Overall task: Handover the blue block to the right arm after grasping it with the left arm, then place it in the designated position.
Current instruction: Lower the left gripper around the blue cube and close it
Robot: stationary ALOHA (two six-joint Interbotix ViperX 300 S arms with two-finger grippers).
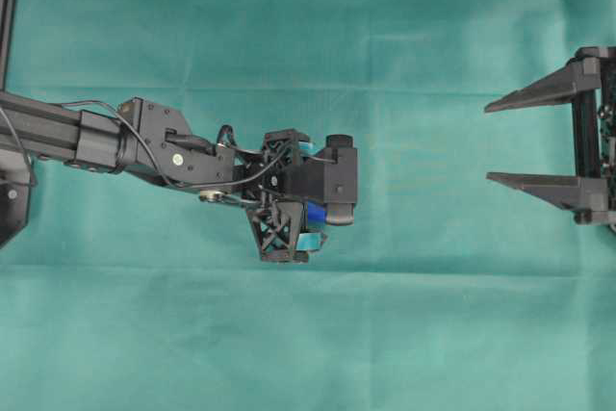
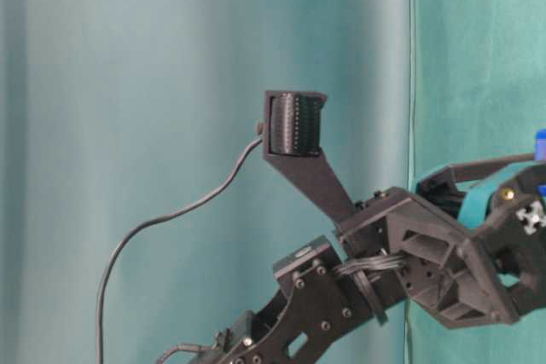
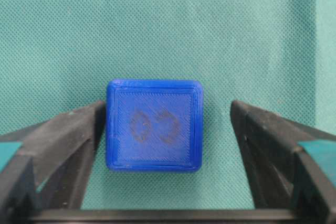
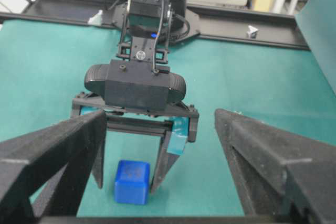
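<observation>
Grasping is the step in hand: left gripper (image 3: 168, 129) straddles the blue block (image 3: 154, 125) on the green cloth (image 3: 157, 24), jaws wide, one finger (image 3: 73, 135) touching at its 9 o'clock side. Next they must close evenly. Right gripper (image 1: 539, 137) waits wide open at 3 o'clock.

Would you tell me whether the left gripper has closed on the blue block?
Not yet: the left gripper stands open around the blue block, a gap showing.
</observation>
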